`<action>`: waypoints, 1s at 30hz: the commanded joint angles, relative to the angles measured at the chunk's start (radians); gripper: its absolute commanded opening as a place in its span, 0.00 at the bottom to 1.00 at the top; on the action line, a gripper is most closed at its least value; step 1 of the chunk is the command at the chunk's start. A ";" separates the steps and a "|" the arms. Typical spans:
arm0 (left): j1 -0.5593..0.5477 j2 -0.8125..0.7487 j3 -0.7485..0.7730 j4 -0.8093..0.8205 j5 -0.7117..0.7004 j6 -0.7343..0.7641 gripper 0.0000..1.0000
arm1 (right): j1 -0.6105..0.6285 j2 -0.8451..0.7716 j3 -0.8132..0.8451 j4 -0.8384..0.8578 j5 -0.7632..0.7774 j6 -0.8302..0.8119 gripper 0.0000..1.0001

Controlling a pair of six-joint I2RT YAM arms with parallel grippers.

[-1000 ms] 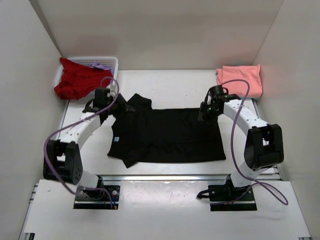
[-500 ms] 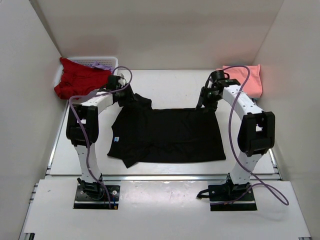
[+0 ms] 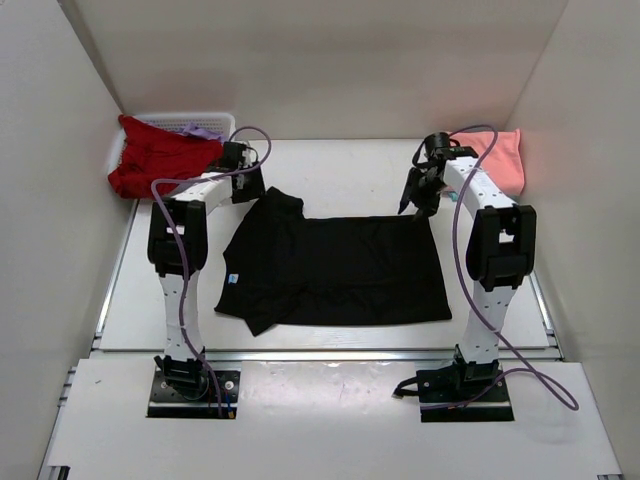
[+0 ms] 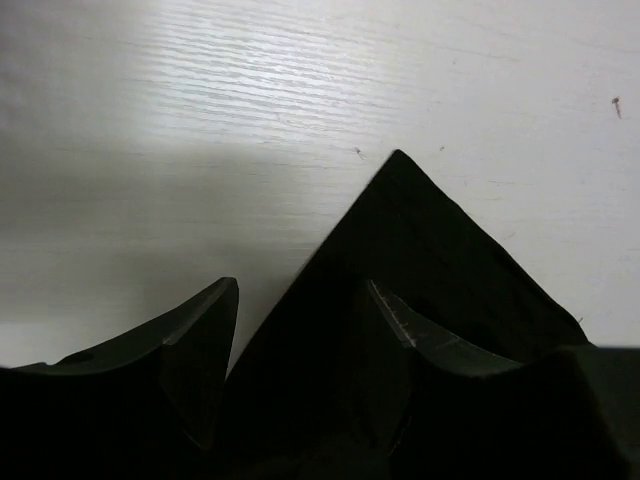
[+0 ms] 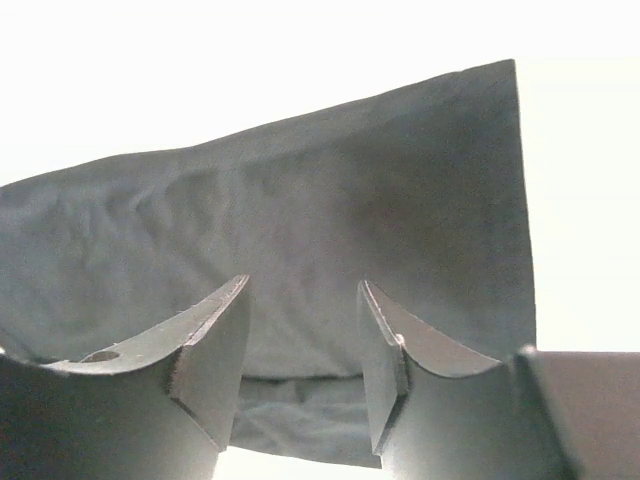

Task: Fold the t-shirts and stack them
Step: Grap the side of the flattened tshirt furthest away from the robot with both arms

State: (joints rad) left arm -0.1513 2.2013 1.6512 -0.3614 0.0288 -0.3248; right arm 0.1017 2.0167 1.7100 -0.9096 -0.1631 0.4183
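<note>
A black t-shirt (image 3: 335,270) lies flat in the middle of the table, its small light-blue label (image 3: 231,280) at the left edge. My left gripper (image 3: 256,188) is open at the shirt's far left sleeve; in the left wrist view (image 4: 300,290) a pointed corner of black cloth (image 4: 420,230) lies between the jaws. My right gripper (image 3: 412,205) is open at the shirt's far right corner; in the right wrist view (image 5: 303,283) the cloth (image 5: 300,200) spreads under and between the jaws. A red t-shirt (image 3: 155,160) hangs over the basket. A salmon-pink t-shirt (image 3: 500,158) lies folded at the far right.
A white slatted basket (image 3: 215,122) stands in the far left corner with a purple item (image 3: 200,130) inside. White walls close in the table on the left, back and right. Both arms stretch far across the table's sides.
Both arms have reached farther back, the left gripper moving back to the sleeve, the right gripper moving back to the shirt's far corner. The shirt has hardly shifted.
</note>
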 commanded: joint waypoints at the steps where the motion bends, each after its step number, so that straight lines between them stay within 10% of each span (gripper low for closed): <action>1: -0.011 0.011 0.064 -0.045 -0.027 0.036 0.63 | -0.042 0.031 0.054 -0.012 0.050 0.000 0.44; 8: -0.034 0.017 0.062 -0.073 -0.026 0.012 0.54 | -0.085 0.163 0.198 -0.064 0.089 0.004 0.44; 16: -0.039 0.011 0.032 -0.087 -0.010 0.010 0.03 | -0.085 0.295 0.373 -0.135 0.155 -0.018 0.46; 21: -0.037 -0.005 0.029 -0.085 0.005 0.027 0.00 | -0.071 0.369 0.412 -0.169 0.160 -0.036 0.47; 23: -0.034 -0.011 0.033 -0.080 0.013 0.020 0.00 | -0.068 0.390 0.434 -0.190 0.163 -0.033 0.39; 26: -0.028 -0.034 0.038 -0.074 0.019 0.015 0.00 | -0.066 0.405 0.479 -0.218 0.160 -0.029 0.00; 30: -0.027 -0.074 0.055 -0.071 0.025 0.012 0.00 | -0.066 0.401 0.523 -0.229 0.183 -0.038 0.01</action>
State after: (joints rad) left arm -0.1844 2.2360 1.6932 -0.4408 0.0360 -0.3149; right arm 0.0296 2.4313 2.1632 -1.1149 -0.0082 0.3889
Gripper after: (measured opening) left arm 0.015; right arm 0.010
